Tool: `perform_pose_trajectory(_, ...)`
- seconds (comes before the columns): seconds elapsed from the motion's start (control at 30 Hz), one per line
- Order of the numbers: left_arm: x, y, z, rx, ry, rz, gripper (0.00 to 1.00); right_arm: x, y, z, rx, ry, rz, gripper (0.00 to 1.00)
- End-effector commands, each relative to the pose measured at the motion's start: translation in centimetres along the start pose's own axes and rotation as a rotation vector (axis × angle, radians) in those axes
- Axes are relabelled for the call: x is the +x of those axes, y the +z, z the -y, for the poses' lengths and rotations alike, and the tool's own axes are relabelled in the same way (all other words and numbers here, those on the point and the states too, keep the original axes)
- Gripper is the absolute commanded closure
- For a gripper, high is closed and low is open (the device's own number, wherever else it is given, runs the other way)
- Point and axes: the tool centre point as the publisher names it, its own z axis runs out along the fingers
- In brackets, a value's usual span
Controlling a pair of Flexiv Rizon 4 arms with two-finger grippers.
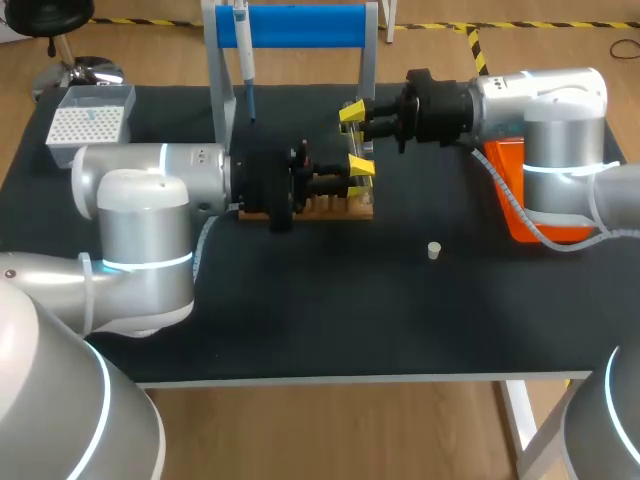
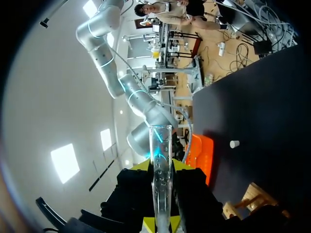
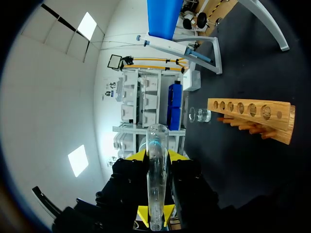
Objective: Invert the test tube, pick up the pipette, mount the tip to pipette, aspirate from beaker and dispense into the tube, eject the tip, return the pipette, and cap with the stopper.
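A clear glass test tube [image 2: 160, 145] lies level above the table, held between my two grippers over the wooden rack [image 1: 330, 205]. My right gripper [image 1: 352, 112] is shut on its farther part and my left gripper [image 1: 360, 165] is shut on its nearer part. In the left wrist view the tube's open mouth points away from my left gripper [image 2: 160, 167]. In the right wrist view the rounded end of the tube [image 3: 157, 141] points away from my right gripper [image 3: 157, 156]. The pipette [image 1: 243, 50] hangs on the blue stand [image 1: 300, 25]. A small white stopper [image 1: 434, 250] lies on the mat.
A white tip box [image 1: 88, 122] sits at the back left. An orange bin [image 1: 520, 200] stands under my right arm. A small glass beaker [image 3: 200, 115] stands beside the rack [image 3: 252, 116]. Bare black mat stretches along the table's front.
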Motion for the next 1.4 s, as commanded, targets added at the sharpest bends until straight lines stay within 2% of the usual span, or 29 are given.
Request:
perform_pose_trajectory(0.03,0.0,-0.1,0.0,-0.003,0.000,0.004,1.00,0.0,-0.1,0.1,0.000,0.000,0.003,0.75)
perform_pose_trajectory(0.07,0.0,-0.1,0.0,-0.002,-0.001,0.004,1.00,0.0,-0.1,0.1,0.000,0.000,0.003,0.29)
perform_pose_trajectory(0.1,0.0,-0.1,0.0,-0.003,-0.002,0.003,1.00,0.0,-0.1,0.1,0.000,0.000,0.003,0.00)
perform_pose_trajectory(1.1,0.0,-0.1,0.1,-0.002,-0.007,-0.007,1.00,0.0,-0.1,0.1,0.000,0.000,0.003,0.00)
perform_pose_trajectory(1.4,0.0,-0.1,0.1,-0.002,-0.007,-0.007,1.00,0.7,-7.0,2.4,-0.093,-0.177,0.026,0.00)
